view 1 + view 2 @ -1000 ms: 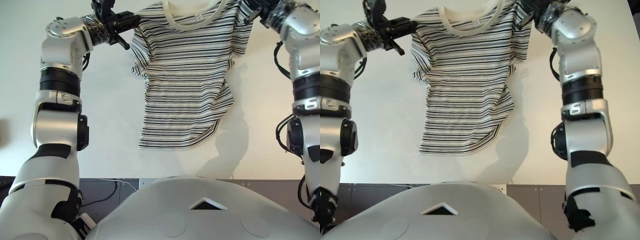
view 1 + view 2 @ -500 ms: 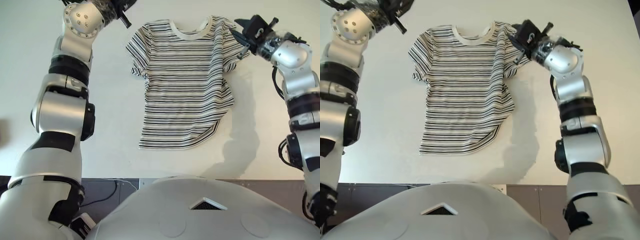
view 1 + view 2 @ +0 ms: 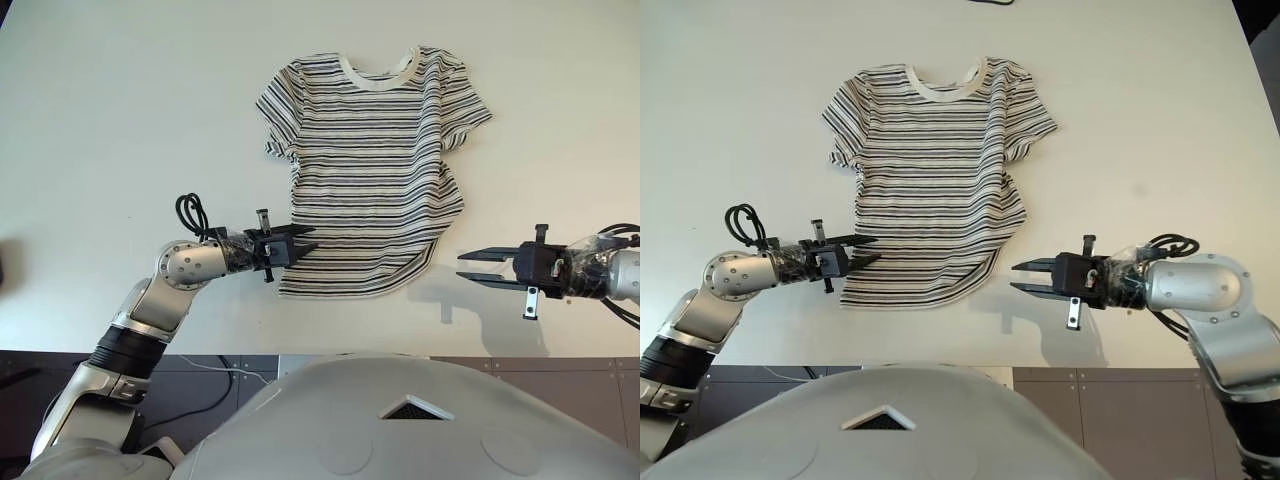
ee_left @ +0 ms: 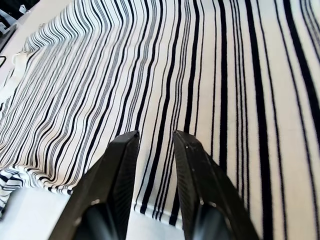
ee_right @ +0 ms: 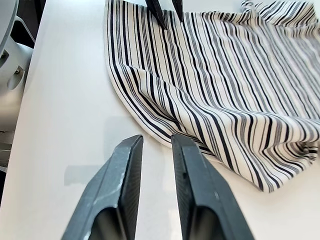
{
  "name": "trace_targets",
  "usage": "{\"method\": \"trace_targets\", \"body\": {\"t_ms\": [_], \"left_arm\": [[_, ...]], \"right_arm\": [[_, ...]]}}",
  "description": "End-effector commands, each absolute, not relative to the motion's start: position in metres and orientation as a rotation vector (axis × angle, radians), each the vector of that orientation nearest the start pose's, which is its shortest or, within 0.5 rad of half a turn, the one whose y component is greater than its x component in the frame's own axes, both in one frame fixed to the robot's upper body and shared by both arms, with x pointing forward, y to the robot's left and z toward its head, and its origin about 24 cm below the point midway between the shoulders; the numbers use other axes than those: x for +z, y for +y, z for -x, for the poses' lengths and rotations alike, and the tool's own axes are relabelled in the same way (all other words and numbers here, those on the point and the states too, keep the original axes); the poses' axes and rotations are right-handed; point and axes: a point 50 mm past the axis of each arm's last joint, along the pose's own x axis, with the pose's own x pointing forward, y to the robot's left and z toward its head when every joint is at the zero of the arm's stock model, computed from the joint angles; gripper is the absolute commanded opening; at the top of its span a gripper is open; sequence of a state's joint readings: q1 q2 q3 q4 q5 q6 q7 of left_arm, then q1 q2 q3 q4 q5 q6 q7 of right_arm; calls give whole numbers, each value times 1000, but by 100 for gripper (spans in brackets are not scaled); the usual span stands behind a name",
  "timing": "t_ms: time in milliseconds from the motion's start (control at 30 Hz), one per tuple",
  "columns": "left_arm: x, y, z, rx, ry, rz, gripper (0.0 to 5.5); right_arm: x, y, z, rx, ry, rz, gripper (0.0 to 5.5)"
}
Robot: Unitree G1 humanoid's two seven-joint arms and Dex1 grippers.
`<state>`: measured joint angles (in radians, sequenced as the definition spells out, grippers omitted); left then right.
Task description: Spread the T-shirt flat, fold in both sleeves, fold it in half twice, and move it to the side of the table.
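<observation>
The striped T-shirt (image 3: 370,160) lies face up on the white table (image 3: 120,130), collar at the far side. Its left sleeve (image 3: 275,125) is bunched and its hem curls near the right corner (image 3: 425,262). My left gripper (image 3: 305,240) is low at the hem's left corner, open, with its fingertips (image 4: 131,137) over the striped cloth (image 4: 210,60). My right gripper (image 3: 465,266) is open over bare table just right of the hem. The right wrist view has its fingers (image 5: 130,165) short of the hem's edge (image 5: 150,125), with nothing between them.
The table's front edge (image 3: 200,350) runs just below both arms. Bare table lies on both sides of the shirt and beyond the collar. A dark object (image 3: 4,265) sits at the table's left edge.
A second ago both grippers held the shirt's shoulders up at the far side. They let go, the shirt settled flat, and both arms drew back to the near hem.
</observation>
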<state>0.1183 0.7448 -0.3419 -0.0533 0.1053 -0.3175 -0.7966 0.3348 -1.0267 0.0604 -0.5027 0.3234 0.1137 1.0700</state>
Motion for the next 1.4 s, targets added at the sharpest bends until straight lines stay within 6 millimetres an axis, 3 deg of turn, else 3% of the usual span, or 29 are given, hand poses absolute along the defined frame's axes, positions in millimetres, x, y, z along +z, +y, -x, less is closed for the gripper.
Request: {"method": "trace_targets", "body": {"t_ms": [33,200,400,633,867,1033,1200,1267,1400], "left_arm": [[8,182,-168,-1326,271,-833,127],[-4,189,-155,-1407,330,-887,127],[-4,193,-158,-1427,331,-917,127],[-3,194,-161,-1431,330,-922,127],[-3,195,-162,-1434,333,-927,127],[-3,194,-163,-1434,329,-923,127],[1,196,-172,-1404,319,-940,127],[6,197,-177,-1383,310,-939,127],[13,194,-172,-1365,297,-900,127]], "right_arm": [[78,-200,-164,1353,456,505,104],[56,-196,-179,1321,479,474,104],[36,-197,-195,1304,520,480,104],[42,-197,-213,1306,501,455,104],[53,-195,-216,1326,476,480,104],[25,-194,-207,1369,580,526,104],[6,-226,-187,1344,864,505,104],[12,-235,-178,1330,909,477,104],[47,-241,-147,1385,936,462,104]]}}
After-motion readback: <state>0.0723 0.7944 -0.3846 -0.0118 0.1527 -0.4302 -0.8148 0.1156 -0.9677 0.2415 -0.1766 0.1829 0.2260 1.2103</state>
